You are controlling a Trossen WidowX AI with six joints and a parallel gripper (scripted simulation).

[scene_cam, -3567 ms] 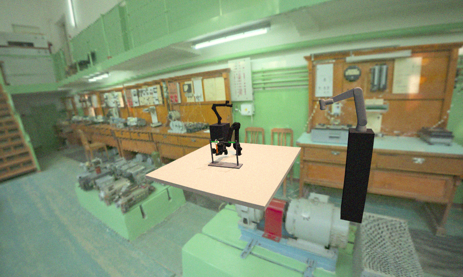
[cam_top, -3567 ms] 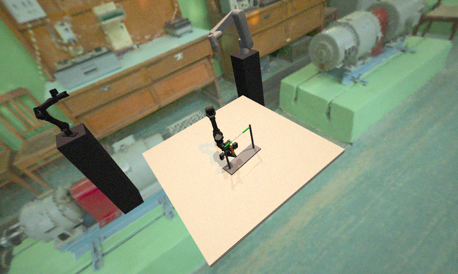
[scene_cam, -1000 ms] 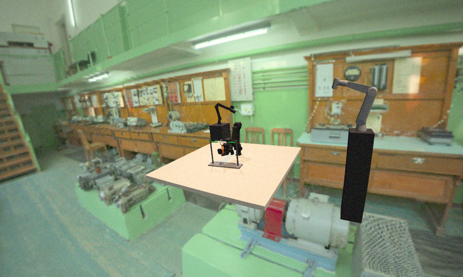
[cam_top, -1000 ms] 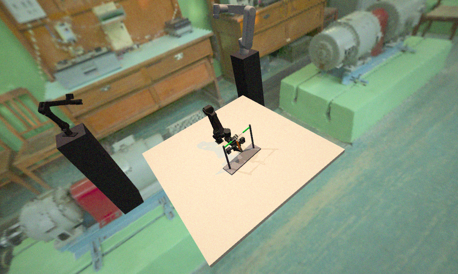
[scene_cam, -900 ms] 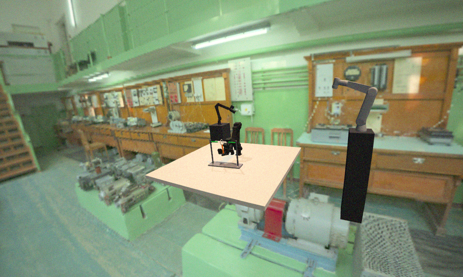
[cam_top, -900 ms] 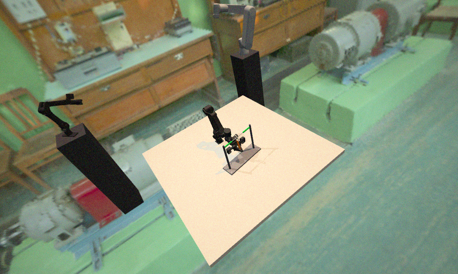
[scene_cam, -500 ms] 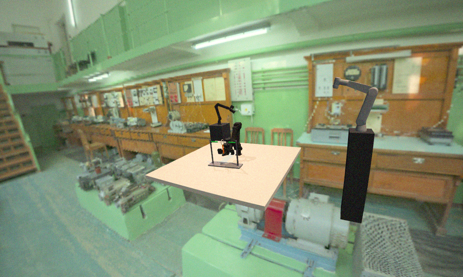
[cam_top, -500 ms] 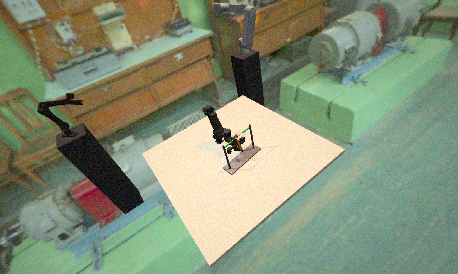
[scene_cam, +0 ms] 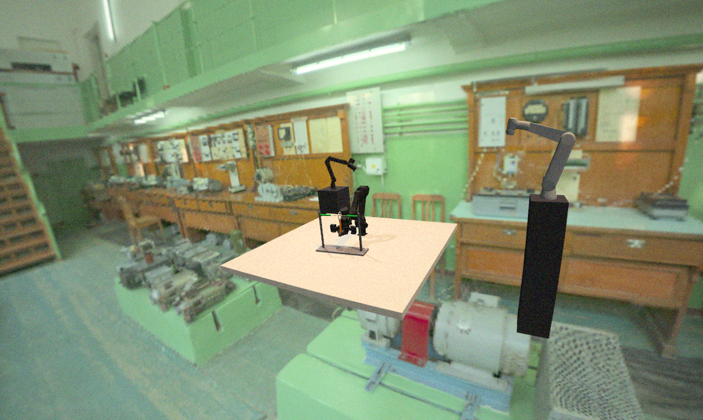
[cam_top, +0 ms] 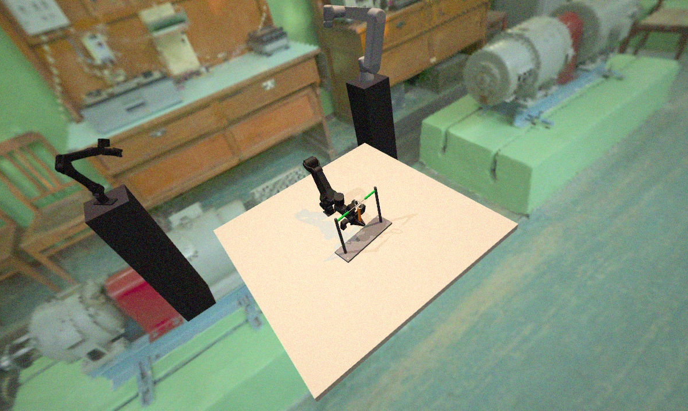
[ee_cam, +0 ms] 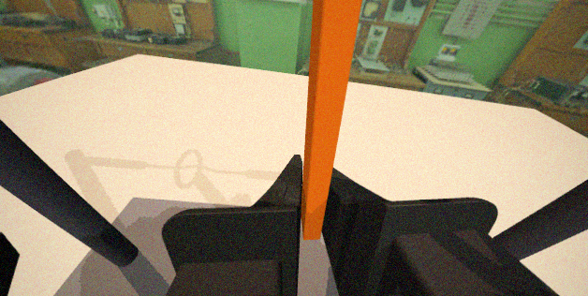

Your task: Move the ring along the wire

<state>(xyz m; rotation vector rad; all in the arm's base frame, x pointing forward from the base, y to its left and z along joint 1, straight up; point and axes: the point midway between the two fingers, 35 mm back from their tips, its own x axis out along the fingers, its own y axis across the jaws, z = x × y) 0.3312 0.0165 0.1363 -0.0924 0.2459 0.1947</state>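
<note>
The pale ring [cam_top: 358, 208] [scene_cam: 339, 219] is around the thin grey middle of the wire, between the two green parts. Its shadow in the wrist view shows the wire's shadow crossing it. Whether ring and wire touch is too small to tell. The orange handle [cam_top: 358, 214] [scene_cam: 341, 224] [ee_cam: 328, 105] points down from the ring. My gripper [cam_top: 361, 223] [scene_cam: 341, 232] [ee_cam: 303, 160] is shut on the handle's lower end, below the wire. One green part [cam_top: 343, 216] [scene_cam: 350, 215] meets one post [cam_top: 340, 235] [scene_cam: 360, 235]; the other green part [cam_top: 370, 194] [scene_cam: 324, 214] meets the other post [cam_top: 378, 205] [scene_cam: 321, 229].
The grey base plate [cam_top: 355, 248] [scene_cam: 334, 249] lies under the wire on the pale table [cam_top: 413, 265] [scene_cam: 291, 261] [ee_cam: 211, 105]. Dark posts stand on both sides of my fingers in the wrist view. Two other arms stand on black pedestals [cam_top: 147, 250] [scene_cam: 542, 266] away from the table.
</note>
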